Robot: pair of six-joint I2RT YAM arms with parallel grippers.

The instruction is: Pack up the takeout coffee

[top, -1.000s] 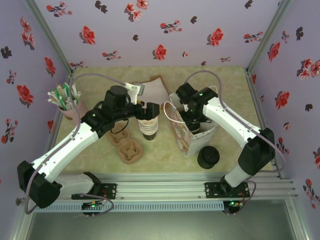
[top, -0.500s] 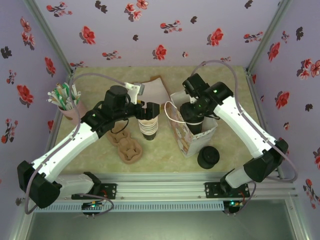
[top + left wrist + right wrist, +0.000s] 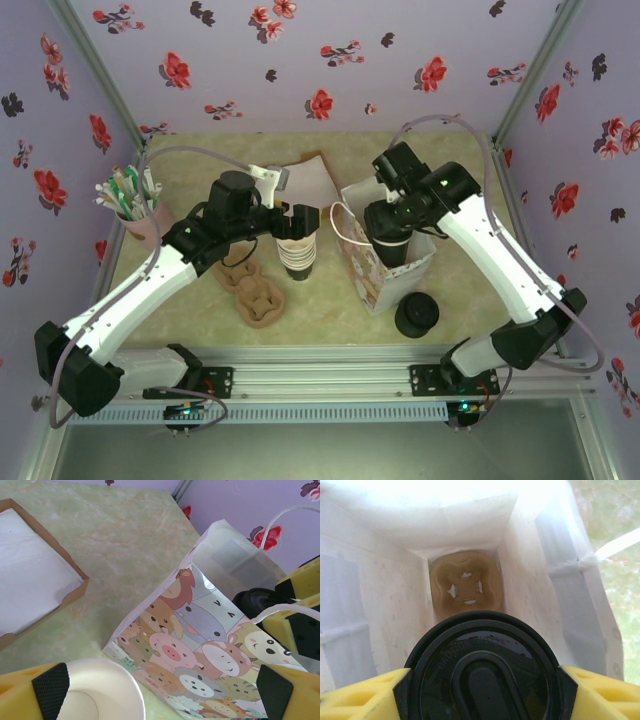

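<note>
The takeout coffee (image 3: 391, 246), a dark cup with a black lid (image 3: 482, 675), hangs in the mouth of the cartoon-animal paper bag (image 3: 372, 283). My right gripper (image 3: 482, 692) is shut on it, a yellow finger on each side of the lid. Below it, a brown cup carrier (image 3: 466, 582) lies on the bag's floor between white walls. My left gripper (image 3: 297, 223) stands open over the stack of lidless cups (image 3: 297, 257). The stack's cream rim (image 3: 107, 687) sits near the left finger (image 3: 50, 690). The bag's printed side (image 3: 200, 630) is just beyond.
Brown cup carriers (image 3: 253, 290) lie left of the cup stack. A pile of black lids (image 3: 416, 315) sits in front of the bag. A napkin box (image 3: 308, 180) is at the back, and a cup of stirrers (image 3: 132, 205) at the far left.
The right arm's elbow has swung out to the right and its wrist has shifted slightly back, with the coffee still in the bag's mouth. The left arm has not moved.
</note>
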